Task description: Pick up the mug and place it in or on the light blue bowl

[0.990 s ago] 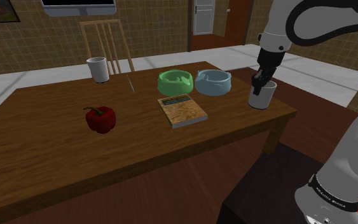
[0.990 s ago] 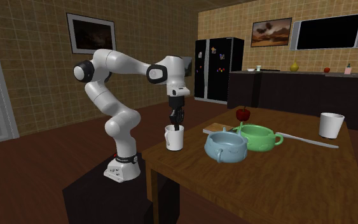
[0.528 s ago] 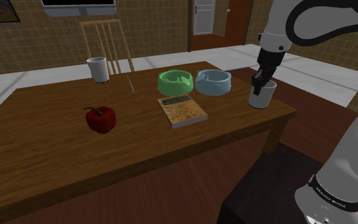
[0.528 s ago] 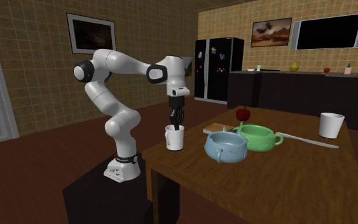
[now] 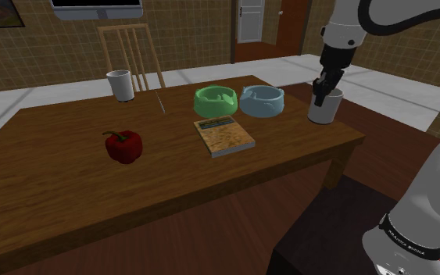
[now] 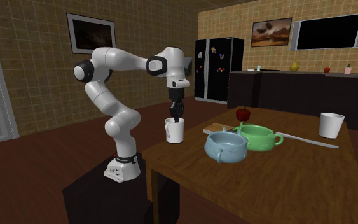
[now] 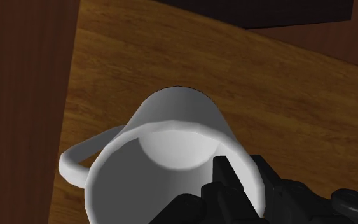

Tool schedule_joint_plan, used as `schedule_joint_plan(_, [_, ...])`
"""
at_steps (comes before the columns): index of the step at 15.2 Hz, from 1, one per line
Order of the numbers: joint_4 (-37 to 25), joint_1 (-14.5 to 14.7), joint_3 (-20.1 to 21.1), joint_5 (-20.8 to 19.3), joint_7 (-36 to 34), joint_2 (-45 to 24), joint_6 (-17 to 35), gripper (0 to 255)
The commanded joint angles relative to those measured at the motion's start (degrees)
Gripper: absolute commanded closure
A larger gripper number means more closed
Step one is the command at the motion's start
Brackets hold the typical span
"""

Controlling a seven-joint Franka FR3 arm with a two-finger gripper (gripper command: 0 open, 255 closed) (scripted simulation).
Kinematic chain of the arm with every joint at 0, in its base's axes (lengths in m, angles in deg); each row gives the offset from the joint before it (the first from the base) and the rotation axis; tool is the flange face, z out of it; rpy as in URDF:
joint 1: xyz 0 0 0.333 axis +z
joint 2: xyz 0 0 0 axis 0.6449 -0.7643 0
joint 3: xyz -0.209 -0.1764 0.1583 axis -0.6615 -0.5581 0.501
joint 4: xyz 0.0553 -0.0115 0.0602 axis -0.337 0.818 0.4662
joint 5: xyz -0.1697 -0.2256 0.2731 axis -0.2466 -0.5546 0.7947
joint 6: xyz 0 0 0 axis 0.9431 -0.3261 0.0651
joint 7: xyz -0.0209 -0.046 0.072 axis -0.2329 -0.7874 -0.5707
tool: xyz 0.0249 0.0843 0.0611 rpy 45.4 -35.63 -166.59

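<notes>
Clamping the side wall of the white mug (image 7: pixel 165 146), the black fingers (image 7: pixel 234 184) are closed on its rim: one sits inside the cup against the inner wall, the other presses from outside, so the wall is pinched between them. The handle sticks out on the side of the mug away from the fingers.

From the shoulder view, the mug (image 5: pixel 324 108) hangs upright beneath the fingers (image 5: pixel 320 99) over the far right corner of the wooden desk (image 5: pixel 54 180), and its base appears just clear of the surface. The light blue bowl (image 5: pixel 262 101) stands near it toward that view's left, apart from the mug, with a green bowl (image 5: pixel 215 101) just beside the blue one. A book (image 5: pixel 223 134) lies in front of the two bowls, a red pepper (image 5: pixel 123 145) further left, and a white cup (image 5: pixel 120 85) stands at the back edge by a wooden chair (image 5: pixel 132 55).

The second exterior view shows the mug (image 6: pixel 174 130) at the desk's near left corner, the fingers (image 6: pixel 178 118) reaching straight down into its mouth, and the light blue bowl (image 6: pixel 226 147) to its right.
</notes>
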Motion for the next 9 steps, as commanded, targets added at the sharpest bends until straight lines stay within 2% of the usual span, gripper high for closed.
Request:
schedule_joint_plan(1, [-1.7,0.1,0.1,0.1,0.1,-0.2,-1.5,255])
schedule_joint_plan(9, [-8.6,0.1,0.4,0.5,0.6,-1.4,-7.2,255])
